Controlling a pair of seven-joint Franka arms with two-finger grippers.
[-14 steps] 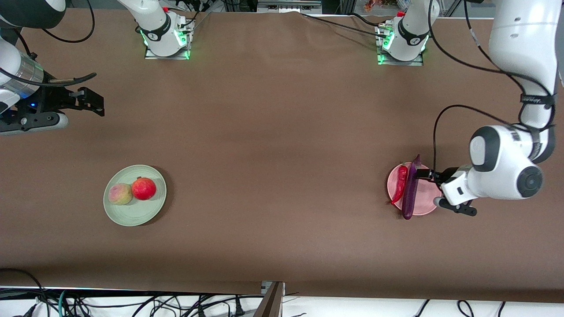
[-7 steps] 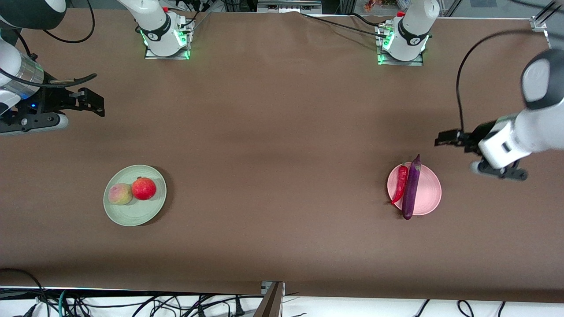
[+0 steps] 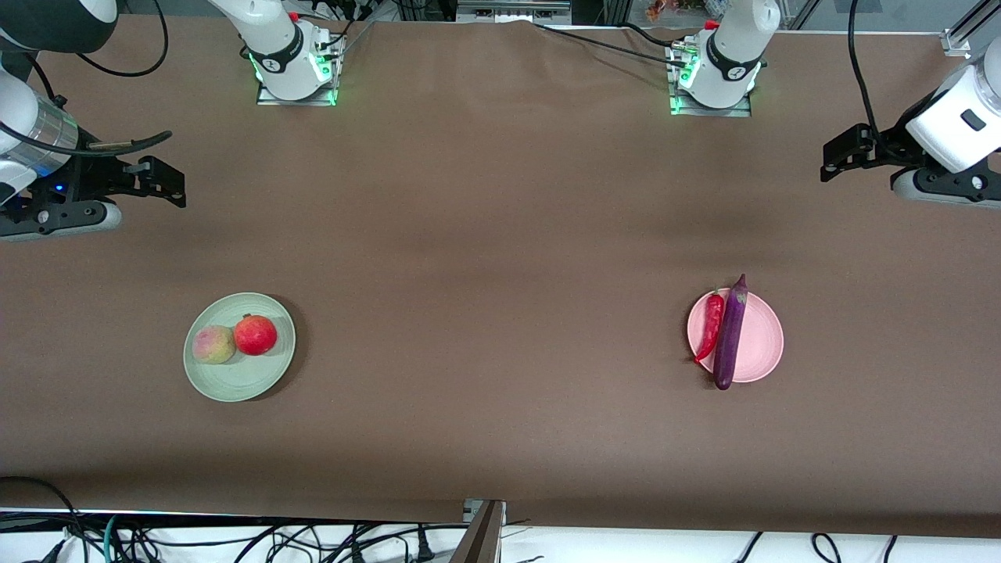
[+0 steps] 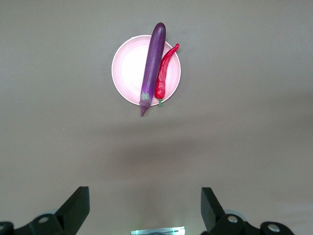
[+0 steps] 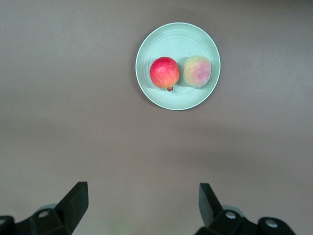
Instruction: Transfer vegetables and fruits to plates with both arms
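Lying plated — eggplant (image 3: 730,336) well apart from left hand (image 3: 832,160)

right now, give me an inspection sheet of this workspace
surface: brown cloth-covered table, flat.
job's things: round yellowish-pink peach and round red pomegranate-like fruit on pale green plate; long purple eggplant and curved red chili pepper on pale pink plate, eggplant ends overhanging the rim.
clutter: nothing seen.
grippers: left gripper open, empty, over bare table at its end; right gripper open, empty, likewise.
cables: black cables tangled below the table edge nearest the front camera.
surroundings: arm bases lit green.
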